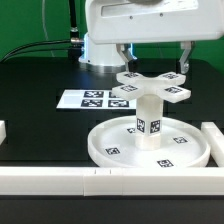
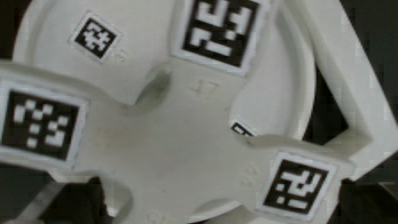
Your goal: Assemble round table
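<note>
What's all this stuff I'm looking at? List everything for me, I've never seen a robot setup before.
round disc: one, white with tags, on the table, front centre.
post: one, white, upright on the disc's middle.
cross-shaped piece: one, white with tags, at the post's top.
marker board: one, white, flat behind the disc.
border bars: several, white, along the table's edges.
table: one, black.
arm: one, white, above the cross-shaped piece.
gripper: one, just over the cross-shaped piece; grip unclear.

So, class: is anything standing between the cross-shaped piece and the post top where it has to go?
Nothing visible does. The cross-shaped piece is directly over the upright post, which stands centred in the round disc. The piece already sits on the post top.
</note>
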`<state>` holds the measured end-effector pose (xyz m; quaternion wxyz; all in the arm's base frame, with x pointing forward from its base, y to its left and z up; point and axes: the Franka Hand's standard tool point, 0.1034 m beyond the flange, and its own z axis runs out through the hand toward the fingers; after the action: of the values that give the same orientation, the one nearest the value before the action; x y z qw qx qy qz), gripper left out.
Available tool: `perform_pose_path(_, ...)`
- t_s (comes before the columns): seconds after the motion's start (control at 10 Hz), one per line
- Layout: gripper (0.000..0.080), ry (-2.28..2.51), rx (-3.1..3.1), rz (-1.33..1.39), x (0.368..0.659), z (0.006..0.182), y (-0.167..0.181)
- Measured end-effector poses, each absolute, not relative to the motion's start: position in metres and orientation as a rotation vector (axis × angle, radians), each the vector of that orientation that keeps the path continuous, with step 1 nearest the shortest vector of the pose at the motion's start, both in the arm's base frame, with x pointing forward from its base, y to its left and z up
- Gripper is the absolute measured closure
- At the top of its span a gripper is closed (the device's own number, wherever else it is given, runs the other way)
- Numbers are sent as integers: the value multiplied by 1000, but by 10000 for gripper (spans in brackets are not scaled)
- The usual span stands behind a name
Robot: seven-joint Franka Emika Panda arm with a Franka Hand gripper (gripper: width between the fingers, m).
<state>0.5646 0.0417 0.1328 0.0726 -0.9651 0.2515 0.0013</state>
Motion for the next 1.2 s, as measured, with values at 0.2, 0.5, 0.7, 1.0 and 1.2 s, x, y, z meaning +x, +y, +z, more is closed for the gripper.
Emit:
perform_pose_path(0.2,151,275,-2994,-30,565,133,40)
perform_pose_path(0.5,151,-134,-3015,-27,565,135,41)
perform_pose_path(0.7,151,-286,-3009,-35,565,135,40)
perform_pose_path(1.0,151,-930,-2921,-31,562,132,36)
perform_pose_path(1.2,151,-1268,-2808,8,559,128,34)
